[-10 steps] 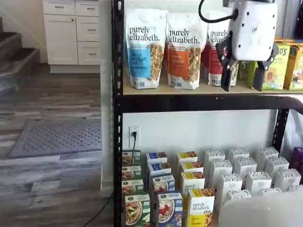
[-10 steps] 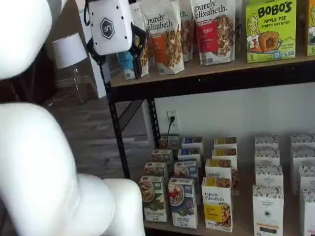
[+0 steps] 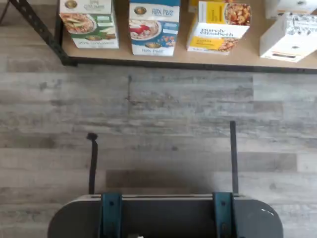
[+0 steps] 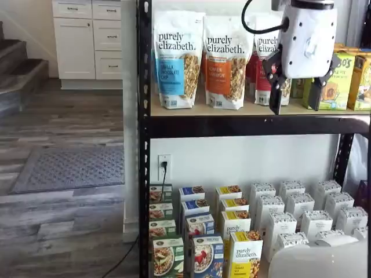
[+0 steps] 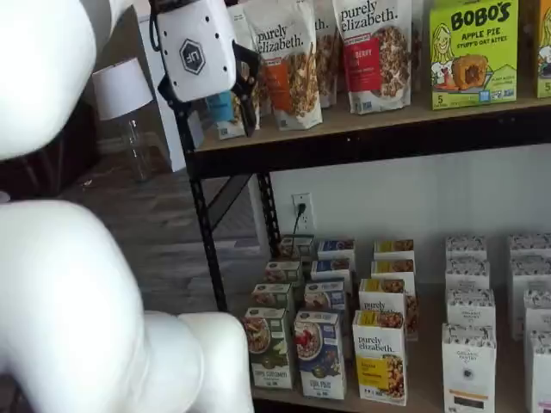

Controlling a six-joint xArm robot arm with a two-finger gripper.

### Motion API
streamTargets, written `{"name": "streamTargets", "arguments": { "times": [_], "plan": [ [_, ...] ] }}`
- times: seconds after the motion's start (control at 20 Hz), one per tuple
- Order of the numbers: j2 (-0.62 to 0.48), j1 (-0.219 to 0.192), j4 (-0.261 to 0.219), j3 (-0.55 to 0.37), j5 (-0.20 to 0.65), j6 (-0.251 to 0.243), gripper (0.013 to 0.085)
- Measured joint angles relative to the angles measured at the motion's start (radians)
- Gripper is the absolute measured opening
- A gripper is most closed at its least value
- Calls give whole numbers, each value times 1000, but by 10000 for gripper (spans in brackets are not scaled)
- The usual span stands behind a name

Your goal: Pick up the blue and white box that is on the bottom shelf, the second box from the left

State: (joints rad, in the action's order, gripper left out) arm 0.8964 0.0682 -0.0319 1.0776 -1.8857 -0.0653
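Observation:
The blue and white box point(image 4: 207, 256) stands upright at the front of the bottom shelf point(image 5: 424, 397), between a green-and-white box point(image 4: 168, 258) and a yellow-and-white box point(image 4: 245, 259). It also shows as the blue and white box point(image 5: 320, 354) and, in the wrist view, the blue and white box point(image 3: 154, 27) on the shelf's tan board point(image 3: 173, 58). My gripper point(image 4: 295, 99) hangs high up, level with the upper tier and far above the box. Its two black fingers stand open with nothing between them. In a shelf view the gripper point(image 5: 215, 114) is in front of the rack's left upright.
More rows of the same boxes stand behind the front ones, and white boxes point(image 4: 298, 215) fill the shelf's right side. Granola bags point(image 4: 177, 58) line the upper tier. A black upright point(image 4: 144, 139) borders the shelf's left. My arm's white links point(image 5: 77, 292) fill the foreground.
The gripper has tilted and shifted slightly at the upper tier's height. The white arm link at the lower right of a shelf view has dropped lower. The boxes have not moved.

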Motion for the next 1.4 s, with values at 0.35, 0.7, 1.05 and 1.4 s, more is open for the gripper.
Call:
{"name": "streamTargets", "arguments": {
  "times": [0.35,0.7,1.05,1.4],
  "plan": [
    [4,-27,26,-58,70,18,850],
    [-11,-19,41,-142,155,7,850],
    [-33,11,37,-225,244,-23,850],
    [-47,33,28,-301,329,-46,850]
  ]
}}
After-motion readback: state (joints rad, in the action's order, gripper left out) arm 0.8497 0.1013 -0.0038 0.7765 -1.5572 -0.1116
